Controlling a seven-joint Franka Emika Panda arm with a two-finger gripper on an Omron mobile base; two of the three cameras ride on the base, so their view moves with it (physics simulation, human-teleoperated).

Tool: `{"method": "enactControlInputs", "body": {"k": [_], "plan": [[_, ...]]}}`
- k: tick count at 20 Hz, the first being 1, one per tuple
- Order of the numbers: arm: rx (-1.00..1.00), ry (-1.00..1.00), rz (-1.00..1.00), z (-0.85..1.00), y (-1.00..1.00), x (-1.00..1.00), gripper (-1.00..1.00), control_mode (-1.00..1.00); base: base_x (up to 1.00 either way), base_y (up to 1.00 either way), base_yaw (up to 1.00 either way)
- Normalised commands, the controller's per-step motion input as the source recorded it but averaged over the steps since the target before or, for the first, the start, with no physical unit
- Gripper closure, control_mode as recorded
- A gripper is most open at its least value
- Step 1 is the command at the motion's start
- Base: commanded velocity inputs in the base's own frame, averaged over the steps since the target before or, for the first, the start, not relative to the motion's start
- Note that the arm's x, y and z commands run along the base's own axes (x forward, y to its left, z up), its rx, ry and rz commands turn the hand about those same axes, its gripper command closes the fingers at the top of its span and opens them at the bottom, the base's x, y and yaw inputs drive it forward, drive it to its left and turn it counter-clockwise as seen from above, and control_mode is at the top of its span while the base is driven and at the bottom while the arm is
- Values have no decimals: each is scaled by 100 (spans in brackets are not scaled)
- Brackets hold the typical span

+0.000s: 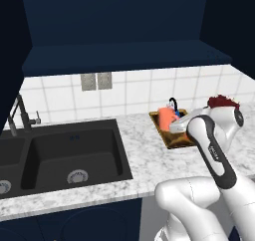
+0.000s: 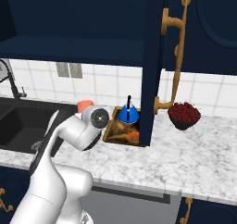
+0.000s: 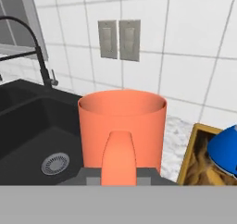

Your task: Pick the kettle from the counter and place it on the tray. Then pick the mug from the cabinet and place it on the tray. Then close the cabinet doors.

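You've got the mug (image 3: pixel 121 130) right in front of the pincer (image 3: pixel 119 173), its handle pinched between the narrowed jaws, cup upright with the open mouth on top. From the left base view the mug (image 1: pixel 166 116) sits at the far-left corner of the tray (image 1: pixel 175 140), and whether it's resting there or just above it, you can't tell. The kettle (image 3: pixel 225 151) is just beside the pincer's right side, already on the tray (image 3: pixel 194 153), with the sink (image 3: pixel 32 135) off to the left and below.

Judging by looks, the mug is rigid and light, glossy enough to slip or swing if you hold only the handle, so keep it level and move slowly. A pinch across the handle's middle looks like the right place; the wall is too wide to trust.

In the right base view, the open cabinet door (image 2: pixel 155 65) stands just to the right of the kettle (image 2: pixel 128 113), past the gripper (image 2: pixel 95 116).
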Motion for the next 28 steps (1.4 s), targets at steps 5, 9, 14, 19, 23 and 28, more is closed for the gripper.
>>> {"method": "enactControlInputs", "body": {"k": [5, 9, 14, 19, 23, 28], "plan": [[5, 0, 4, -44, -52, 19, 100, -100, 0, 0, 0], [5, 0, 8, -28, -54, 10, 100, -100, 0, 0, 0], [3, 0, 7, -20, -54, 5, 100, -100, 0, 0, 0], [0, 0, 9, -14, -40, 10, 100, -100, 0, 0, 0], [0, -1, 10, -10, -32, 8, 100, -100, 0, 0, 0], [0, 0, 6, -14, -29, 11, 100, -100, 0, 0, 0]]}}
